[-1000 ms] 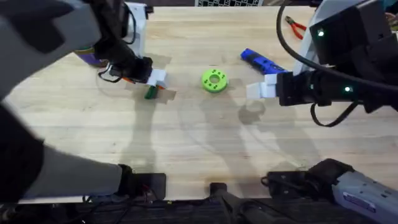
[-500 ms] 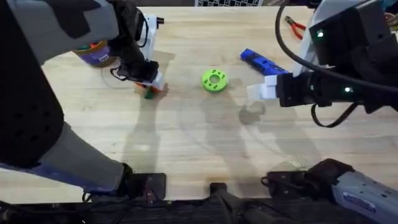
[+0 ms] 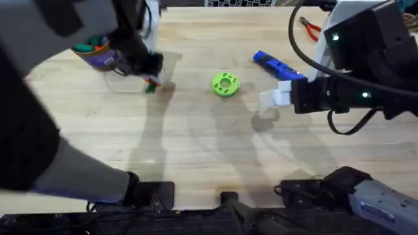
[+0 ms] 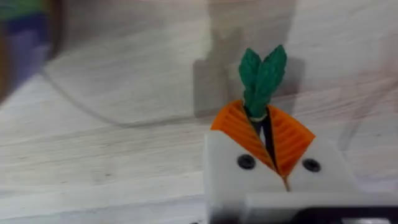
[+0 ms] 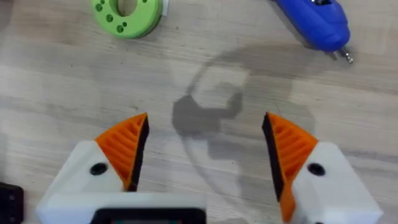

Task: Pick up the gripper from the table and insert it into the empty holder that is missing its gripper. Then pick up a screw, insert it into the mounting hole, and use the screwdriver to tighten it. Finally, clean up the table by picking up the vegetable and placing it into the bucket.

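Observation:
My left gripper [image 3: 151, 81] is shut on the vegetable [image 3: 149, 87], a slim dark green toy, and holds it just above the table to the right of the bucket [image 3: 96, 53]. In the left wrist view the orange pads [image 4: 287, 137] pinch the vegetable [image 4: 263, 73], whose leafy end sticks out beyond them. My right gripper [image 3: 271, 96] hovers open over bare wood at mid-right, nothing between its fingers [image 5: 127, 148]. The blue screwdriver [image 3: 277, 65] lies just behind it, also seen as the screwdriver [image 5: 314, 22]. The loose gripper, holder and screw are out of view.
A bright green disc with holes [image 3: 225, 84] lies at the table's middle, also seen as the disc [image 5: 127, 12]. Red-handled pliers [image 3: 309, 27] rest at the back right. The left arm looms large and blurred over the left side.
The left gripper has risen with the vegetable in it and moved left and back toward the bucket. The right arm has not moved.

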Controlling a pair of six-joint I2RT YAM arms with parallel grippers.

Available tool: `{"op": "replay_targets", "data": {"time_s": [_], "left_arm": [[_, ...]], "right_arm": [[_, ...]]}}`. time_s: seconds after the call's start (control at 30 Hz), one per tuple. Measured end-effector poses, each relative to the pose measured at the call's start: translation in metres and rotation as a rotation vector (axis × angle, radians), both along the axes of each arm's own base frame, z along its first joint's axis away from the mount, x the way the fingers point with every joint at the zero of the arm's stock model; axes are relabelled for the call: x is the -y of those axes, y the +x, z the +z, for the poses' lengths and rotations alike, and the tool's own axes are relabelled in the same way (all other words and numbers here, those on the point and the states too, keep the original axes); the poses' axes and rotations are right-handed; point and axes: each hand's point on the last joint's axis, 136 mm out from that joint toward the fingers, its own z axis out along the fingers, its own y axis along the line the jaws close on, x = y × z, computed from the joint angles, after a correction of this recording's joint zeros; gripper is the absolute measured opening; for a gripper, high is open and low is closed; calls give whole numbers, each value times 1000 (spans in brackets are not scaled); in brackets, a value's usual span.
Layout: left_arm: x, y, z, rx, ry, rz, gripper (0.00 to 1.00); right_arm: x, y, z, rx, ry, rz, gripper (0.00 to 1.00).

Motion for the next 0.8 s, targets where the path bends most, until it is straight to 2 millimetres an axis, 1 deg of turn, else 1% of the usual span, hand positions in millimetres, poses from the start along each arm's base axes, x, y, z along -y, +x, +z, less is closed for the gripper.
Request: {"op": "replay_targets", "data": {"time_s": [0.07, 0.1, 0.17, 0.23, 0.3, 0.33, 0.4, 0.47, 0.57, 0.63, 0.7, 0.8], "left_arm": [[-4, 14, 28, 88, -1, 21, 28], [-8, 20, 46, 136, -1, 35, 28], [-19, 28, 80, 220, 13, 75, 28], [-36, 32, 111, 295, 38, 130, 28], [-54, 34, 132, 343, 61, 182, 28], [-63, 35, 139, 361, 71, 210, 28], [-82, 40, 146, 394, 89, 262, 28], [-102, 45, 148, 420, 105, 314, 28], [-126, 56, 149, 464, 122, 366, 28], [-136, 63, 147, 481, 132, 385, 28], [-142, 70, 140, 484, 135, 391, 28], [-147, 83, 121, 463, 136, 393, 28]], "right_arm": [[0, 0, 0, 0, 0, 0, 994], [0, 0, 0, 0, 0, 0, 994], [0, 0, 0, 0, 0, 0, 994], [0, 0, 0, 0, 0, 0, 994], [0, 0, 0, 0, 1, 0, 994], [0, 0, 0, 1, 1, 0, 994], [-1, 1, 1, 7, 4, 0, 994], [-1, 2, 1, 7, 4, 0, 994], [-1, 2, 1, 7, 4, 0, 994], [-1, 2, 1, 7, 4, 0, 994], [-1, 2, 1, 7, 4, 0, 994], [-1, 2, 1, 7, 3, 0, 994]]}}
